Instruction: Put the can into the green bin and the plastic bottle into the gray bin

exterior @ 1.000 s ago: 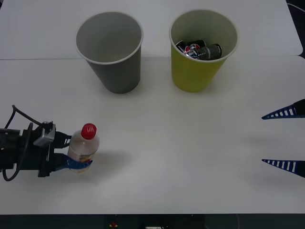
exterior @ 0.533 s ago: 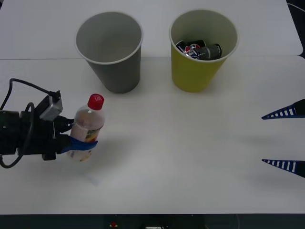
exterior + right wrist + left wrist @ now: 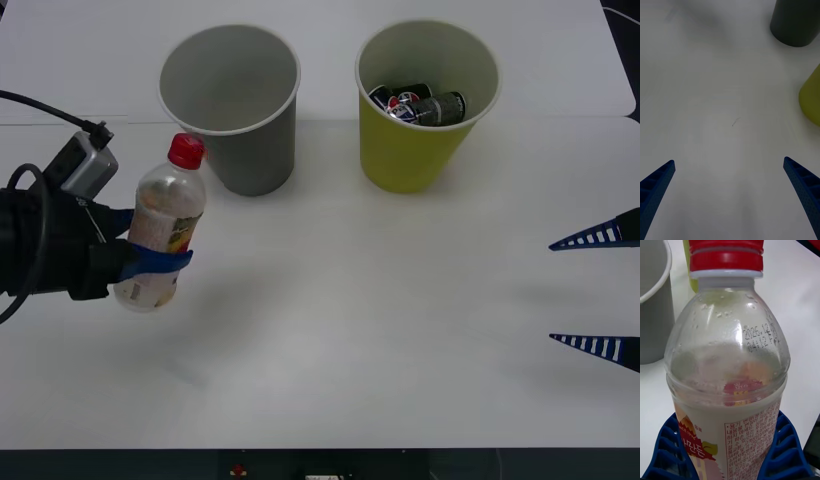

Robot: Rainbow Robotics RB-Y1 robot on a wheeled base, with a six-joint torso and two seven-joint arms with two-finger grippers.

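My left gripper (image 3: 150, 258) is shut on the plastic bottle (image 3: 160, 228), a clear stubby one with a red cap and orange-yellow label, held in the air above the table's left side. Up close the plastic bottle (image 3: 728, 363) sits between my blue fingers (image 3: 668, 444). The gray bin (image 3: 233, 108) stands just beyond the bottle, its inside bare. To its right the green bin (image 3: 420, 105) holds dark cans (image 3: 420, 104). My right gripper (image 3: 600, 290) waits open at the right edge, the gray bin (image 3: 795, 20) and green bin (image 3: 811, 95) ahead of it.
The white table (image 3: 380, 320) runs wide between the two arms. A seam between table panels (image 3: 80, 124) crosses behind the bins. A black cable (image 3: 40, 100) loops over my left wrist.
My left gripper has lifted the bottle off the table and carried it up and toward the gray bin, tilting it slightly. The right arm has stayed still.
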